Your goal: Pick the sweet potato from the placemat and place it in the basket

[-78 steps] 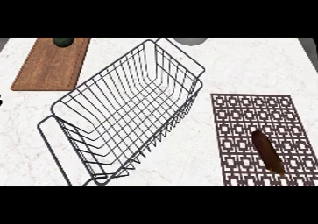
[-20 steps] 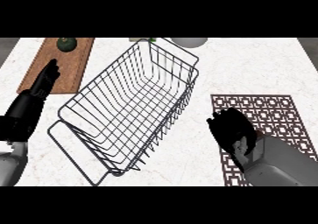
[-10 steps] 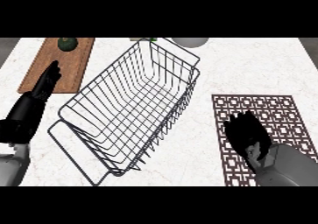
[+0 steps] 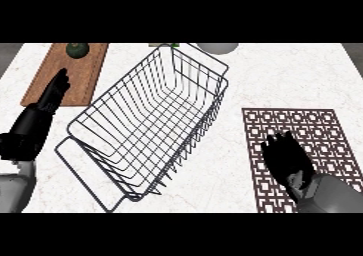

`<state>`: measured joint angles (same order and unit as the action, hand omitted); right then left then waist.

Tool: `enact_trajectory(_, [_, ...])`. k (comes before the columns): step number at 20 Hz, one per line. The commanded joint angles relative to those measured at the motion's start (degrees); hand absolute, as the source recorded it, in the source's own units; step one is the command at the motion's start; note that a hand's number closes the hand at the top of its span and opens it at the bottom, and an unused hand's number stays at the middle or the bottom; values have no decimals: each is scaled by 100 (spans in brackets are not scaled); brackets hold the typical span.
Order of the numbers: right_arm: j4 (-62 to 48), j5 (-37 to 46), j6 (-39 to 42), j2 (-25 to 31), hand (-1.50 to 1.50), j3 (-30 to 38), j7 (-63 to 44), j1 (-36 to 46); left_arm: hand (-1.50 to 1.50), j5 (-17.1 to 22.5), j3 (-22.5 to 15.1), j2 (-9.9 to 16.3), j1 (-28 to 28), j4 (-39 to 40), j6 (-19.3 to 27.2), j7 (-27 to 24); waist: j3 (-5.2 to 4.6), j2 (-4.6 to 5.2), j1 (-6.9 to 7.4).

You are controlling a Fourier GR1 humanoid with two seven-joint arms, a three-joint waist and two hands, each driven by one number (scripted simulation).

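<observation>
Marble-patterned tabletop (image 4: 287, 75) with the right robot hand (image 4: 289, 159) lowered over the brown lattice placemat (image 4: 317, 125).
The sweet potato does not show; judged from the task, it lies on the placemat beneath the right robot hand, which covers that spot, so its long axis cannot be read. Fingers point up-view and curve slightly downward; whether they have closed on anything cannot be told. The wire basket (image 4: 151, 125) lies to the left of this hand, apart from the placemat, so the right arm is the nearer one for the lift. The left robot hand (image 4: 38, 117) rests open at the left edge, fingers extended over a wooden cutting board (image 4: 88, 75).
</observation>
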<state>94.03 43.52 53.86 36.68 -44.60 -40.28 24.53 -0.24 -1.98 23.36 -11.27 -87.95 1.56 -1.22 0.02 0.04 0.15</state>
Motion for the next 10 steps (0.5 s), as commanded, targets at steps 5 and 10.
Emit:
enact_trajectory(5, [-478,754,-493,-306,-150,262,713,-236,0,-230,173,-207,-1,17,-140,-45,-1,-2,6])
enact_trajectory(10, [-236,971,-289,-16,-150,637,1191,-321,0,-265,274,-308,-66,-46,-272,116,-2,-5,-11])
